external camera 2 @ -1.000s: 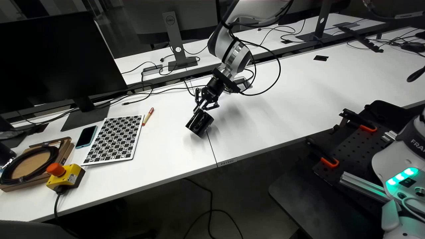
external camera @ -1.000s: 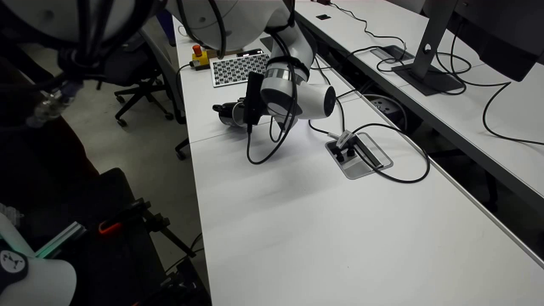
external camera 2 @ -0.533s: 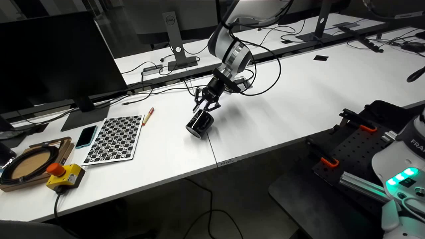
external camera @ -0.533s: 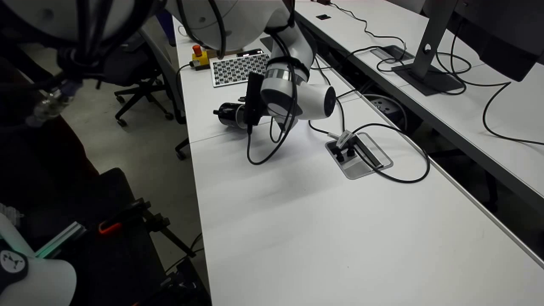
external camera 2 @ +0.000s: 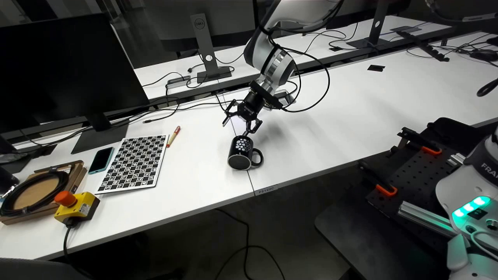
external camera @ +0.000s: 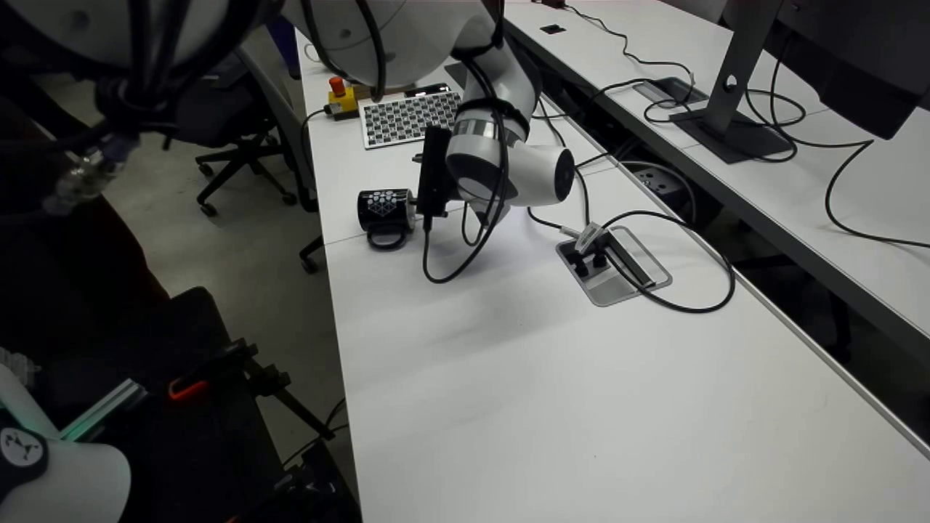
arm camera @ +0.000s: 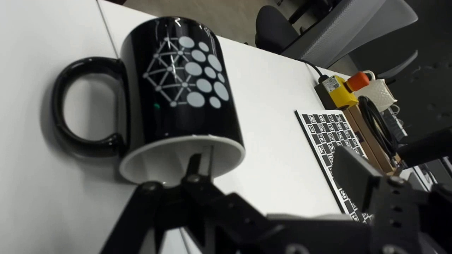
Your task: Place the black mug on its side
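The black mug [arm camera: 183, 116], printed with a pale dot-and-line pattern, lies on its side on the white table [external camera 2: 202, 175]. Its white-lined mouth faces my gripper [arm camera: 275, 162] in the wrist view, and its handle [arm camera: 58, 102] rests out to one side on the tabletop. My jaws are spread wide. One of the fingers [arm camera: 193, 165] reaches into the mug's mouth; the opposite one stands well outside it, over free air. In an exterior view the mug [external camera 2: 240, 149] shows its base, with the gripper [external camera 2: 235, 129] right behind it. The wrist hides the fingers in an exterior view, beside the mug [external camera: 385, 207].
A checkered board [external camera 2: 134, 163] lies on the table, near a red pen [external camera 2: 173, 136], a phone [external camera 2: 101, 160] and a yellow emergency-stop box [external camera 2: 79, 208]. The table's front edge runs close past the mug. A socket panel [external camera: 614, 265] with cables is further back.
The jaws were shut on the mug's rim and have opened. The mug has come down, rolled so its handle points sideways, and shifted slightly towards the table's front edge. The arm has barely moved.
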### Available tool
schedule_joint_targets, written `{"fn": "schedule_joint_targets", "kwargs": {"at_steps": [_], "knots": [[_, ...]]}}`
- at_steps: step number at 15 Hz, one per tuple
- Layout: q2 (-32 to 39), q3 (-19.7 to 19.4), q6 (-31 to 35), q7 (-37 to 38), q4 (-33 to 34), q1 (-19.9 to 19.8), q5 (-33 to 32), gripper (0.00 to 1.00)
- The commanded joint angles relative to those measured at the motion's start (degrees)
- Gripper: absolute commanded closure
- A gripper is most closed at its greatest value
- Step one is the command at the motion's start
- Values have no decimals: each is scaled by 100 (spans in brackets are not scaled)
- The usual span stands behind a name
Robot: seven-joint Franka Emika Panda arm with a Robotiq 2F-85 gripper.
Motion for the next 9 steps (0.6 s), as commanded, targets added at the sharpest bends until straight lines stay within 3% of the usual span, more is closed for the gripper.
{"fn": "schedule_joint_targets", "kwargs": {"at_steps": [1,9], "knots": [[-8,-98,-37,55,6,94,132,0],[-63,-129,-7,93,-8,161,69,0]]}}
